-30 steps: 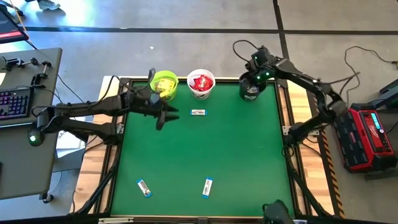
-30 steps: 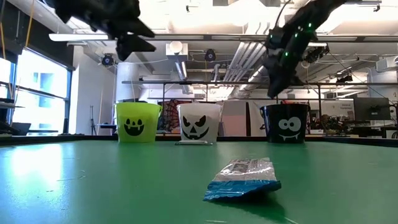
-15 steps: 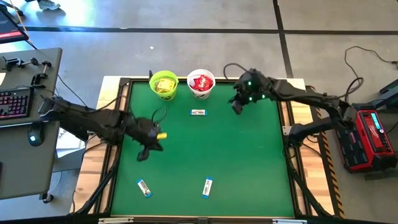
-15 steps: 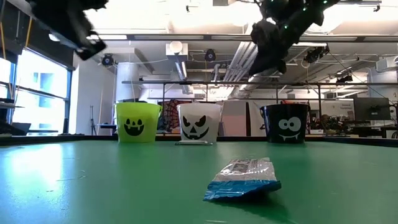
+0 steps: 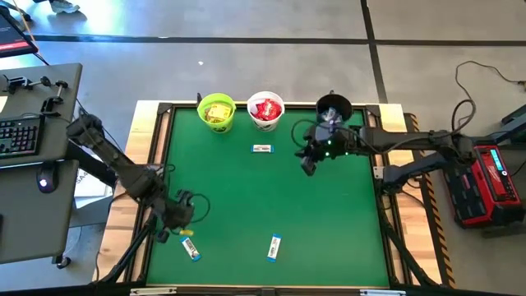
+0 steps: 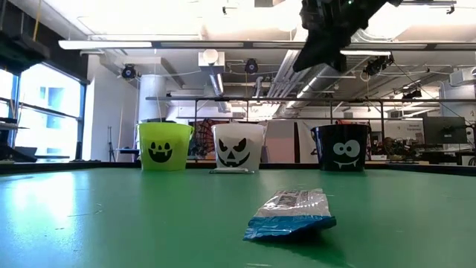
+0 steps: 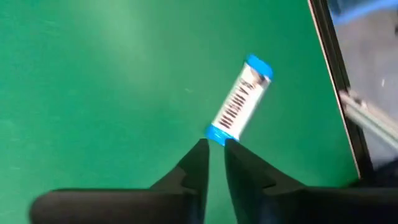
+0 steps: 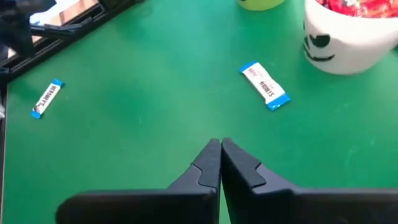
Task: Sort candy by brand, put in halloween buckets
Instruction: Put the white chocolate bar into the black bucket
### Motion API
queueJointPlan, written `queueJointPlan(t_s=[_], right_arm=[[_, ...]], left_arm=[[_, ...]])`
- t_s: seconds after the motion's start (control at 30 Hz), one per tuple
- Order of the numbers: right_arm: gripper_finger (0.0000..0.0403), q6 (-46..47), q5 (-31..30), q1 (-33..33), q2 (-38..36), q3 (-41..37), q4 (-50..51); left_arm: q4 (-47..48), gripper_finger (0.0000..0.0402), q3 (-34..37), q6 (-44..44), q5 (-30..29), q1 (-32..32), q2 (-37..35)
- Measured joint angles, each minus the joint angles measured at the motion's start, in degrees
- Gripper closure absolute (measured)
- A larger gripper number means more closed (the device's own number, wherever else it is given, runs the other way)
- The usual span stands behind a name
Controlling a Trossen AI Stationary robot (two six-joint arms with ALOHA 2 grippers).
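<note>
The left claw [image 5: 174,231], fingers nearly together and empty, hangs at the desk's [image 5: 246,197] seven o'clock corner just eleven o'clock of a blue bar [image 5: 191,248] whose long axis runs eleven to five, while the closed right claw [image 5: 309,163] is far off

A green desk [image 5: 246,197] framed by a dark rim is carrying everything. Three pails are standing in a row along its far edge: a lime green bucket [image 5: 216,112], a white bucket [image 5: 265,110] just beside it, and a black bucket [image 5: 333,108] further toward the right corner. Three blue-and-white bars are lying flat on the green surface: one bar [image 5: 261,149] is resting near the white bucket, a second bar [image 5: 190,247] is lying near the front left corner, and a third bar [image 5: 274,247] is lying near the front edge, well apart from the second.
</note>
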State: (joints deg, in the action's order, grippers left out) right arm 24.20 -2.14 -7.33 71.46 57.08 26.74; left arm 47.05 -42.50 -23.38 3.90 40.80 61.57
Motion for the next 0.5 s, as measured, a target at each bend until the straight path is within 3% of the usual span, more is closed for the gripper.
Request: queueJointPlan(t_s=[0.17,0.3,0.5], right_arm=[[0.0403,4.2,-5.1,5.4,0.0,0.0,-1.4],[0.0403,6.9,-8.7,8.2,0.0,0.0,-1.5],[0.0403,8.2,-11.5,11.1,0.0,0.0,-3.4]], left_arm=[[-0.7,0.0299,0.0,0.0,-0.1,6.6,4.0],[-2.3,0.0248,0.0,0.1,-3.8,10.1,7.7],[-7.9,0.0199,0.0,-0.4,-7.8,11.2,13.9]])
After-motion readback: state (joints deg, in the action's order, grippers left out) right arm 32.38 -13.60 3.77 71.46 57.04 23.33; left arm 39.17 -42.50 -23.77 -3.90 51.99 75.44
